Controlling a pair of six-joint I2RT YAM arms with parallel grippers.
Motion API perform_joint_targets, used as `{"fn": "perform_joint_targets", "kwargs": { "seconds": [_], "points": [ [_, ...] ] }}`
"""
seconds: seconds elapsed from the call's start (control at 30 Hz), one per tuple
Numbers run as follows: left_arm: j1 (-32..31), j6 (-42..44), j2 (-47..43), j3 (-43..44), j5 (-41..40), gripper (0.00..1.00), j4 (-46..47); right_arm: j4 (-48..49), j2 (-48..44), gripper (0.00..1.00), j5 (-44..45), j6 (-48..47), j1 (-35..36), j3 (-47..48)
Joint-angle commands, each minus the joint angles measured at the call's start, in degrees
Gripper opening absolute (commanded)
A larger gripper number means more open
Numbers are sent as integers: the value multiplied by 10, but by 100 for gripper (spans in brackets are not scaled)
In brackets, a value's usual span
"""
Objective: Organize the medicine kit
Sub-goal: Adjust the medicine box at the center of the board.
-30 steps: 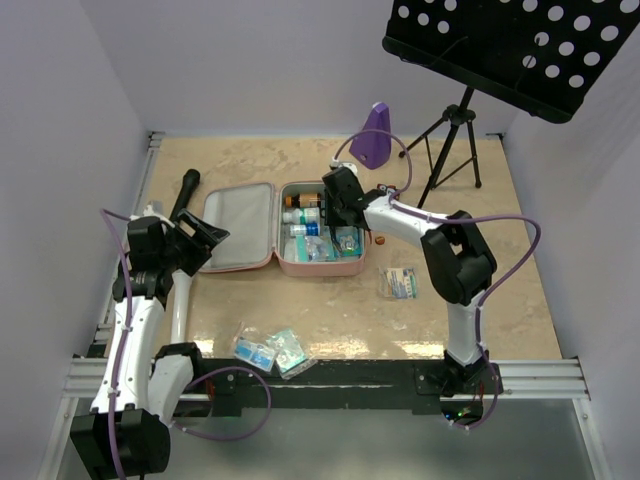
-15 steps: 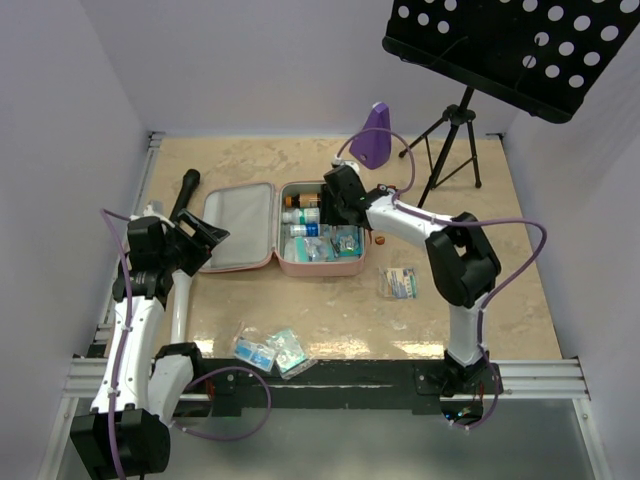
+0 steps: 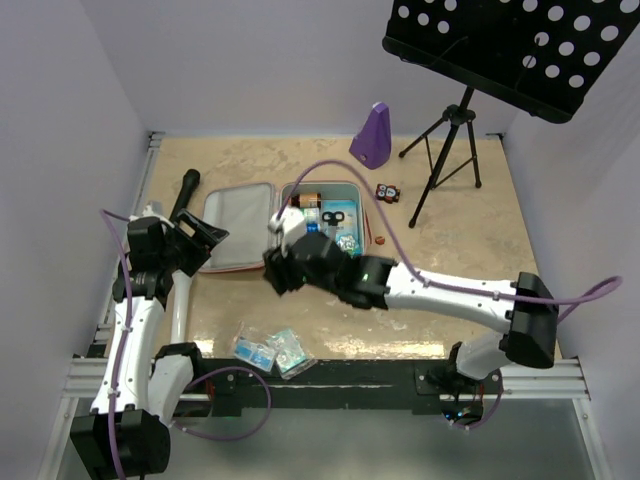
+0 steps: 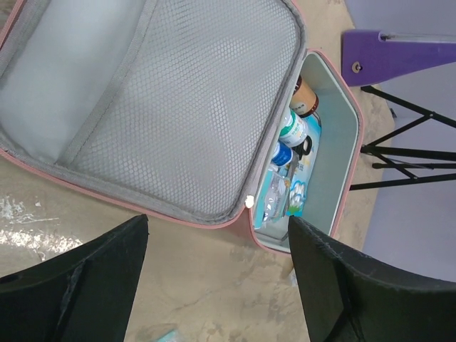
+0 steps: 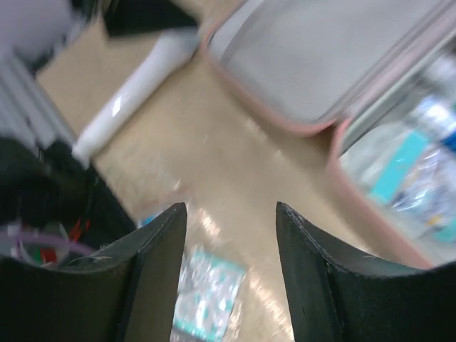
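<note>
Frankly, bottle labels (image 4: 293,131) inside the open medicine kit (image 4: 333,146) are illegibly small.

We are looking at a robotics lab cell, not a home. Plain pale walls (image 3: 250,60) box in a tan tabletop (image 3: 480,220). An aluminium rail frame (image 3: 555,377) runs along its near edge and carries the left arm (image 3: 140,320) and the right arm (image 3: 450,292). Purple cables (image 3: 330,163) trail loose.

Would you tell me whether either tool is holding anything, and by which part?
Nothing is held: the left tool and the right tool both stand open and empty.
</note>
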Motion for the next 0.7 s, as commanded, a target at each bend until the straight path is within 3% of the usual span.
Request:
{"fn": "perform_joint_targets", "kwargs": {
  "seconds": [0.0, 0.2, 0.5, 0.67],
  "points": [
    [-1, 7, -21, -11, -3, 84, 21, 13, 18, 58, -18, 20, 58, -101],
    [-1, 1, -44, -32, -2, 85, 25, 39, 46, 66, -35, 48, 117, -129],
    [-1, 8, -42, -37, -5, 89, 18, 32, 100, 65, -2, 77, 127, -130],
    [-2, 10, -39, -37, -4, 89, 25, 16, 48, 64, 64, 113, 123, -129]
  ]
}}
